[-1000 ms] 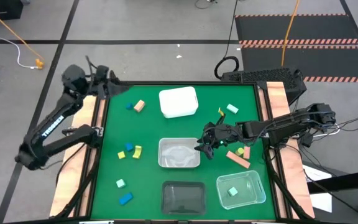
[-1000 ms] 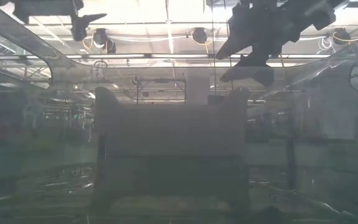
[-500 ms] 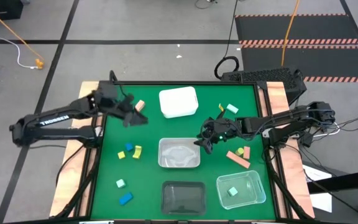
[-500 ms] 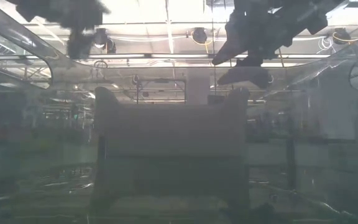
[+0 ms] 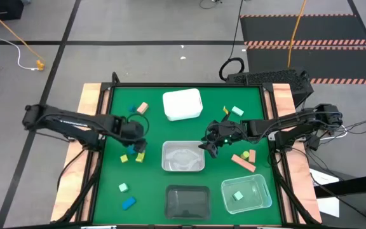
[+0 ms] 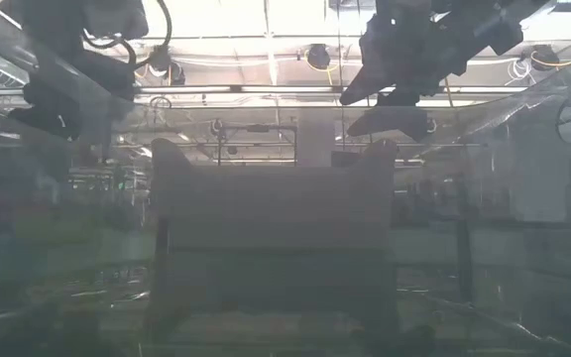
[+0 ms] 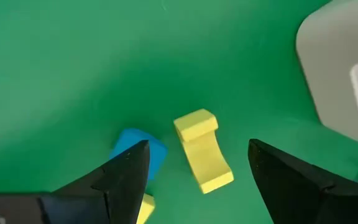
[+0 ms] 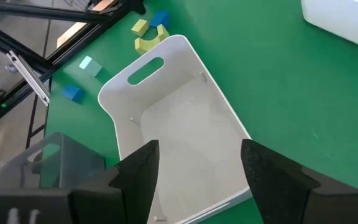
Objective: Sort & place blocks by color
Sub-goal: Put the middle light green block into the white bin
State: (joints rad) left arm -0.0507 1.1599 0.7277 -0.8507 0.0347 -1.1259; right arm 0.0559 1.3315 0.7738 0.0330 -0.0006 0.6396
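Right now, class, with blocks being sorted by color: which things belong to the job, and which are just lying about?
Job:
yellow arch block
blue block
mint block in the clear tub
salmon bar
left claw, open above the yellow arch block
right claw, open over the white tub

Lying about:
black cable
orange cord

I count three blue blocks [image 5: 128, 203], three mint green blocks [image 5: 123, 187], three salmon-tan blocks [image 5: 142, 108] and at least three yellow blocks [image 5: 140, 154]. I also count four tubs [image 5: 182, 105]: one dark, three pale or clear.
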